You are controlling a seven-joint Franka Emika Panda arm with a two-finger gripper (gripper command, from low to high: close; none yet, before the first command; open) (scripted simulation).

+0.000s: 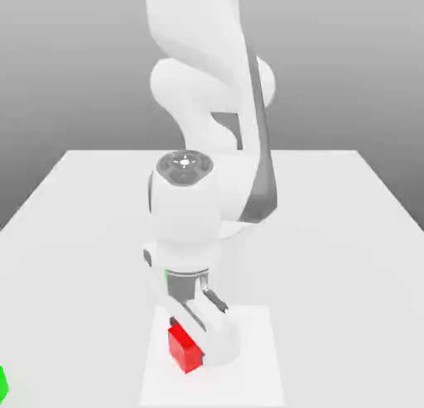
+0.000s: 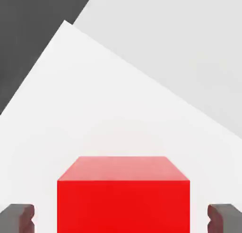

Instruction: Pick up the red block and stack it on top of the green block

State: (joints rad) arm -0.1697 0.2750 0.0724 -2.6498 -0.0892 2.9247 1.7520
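Your gripper (image 2: 121, 217) straddles the red block (image 2: 124, 194) near the table's (image 1: 331, 232) front edge, fingers (image 2: 19, 217) not touching it. Close, lift, then head for the green block (image 1: 2, 383) at the front corner.

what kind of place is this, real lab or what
Most likely a simulated tabletop workspace, not a real lab: a plain white table against a blank grey backdrop, flat-shaded red block and green block, and a shadeless white arm.
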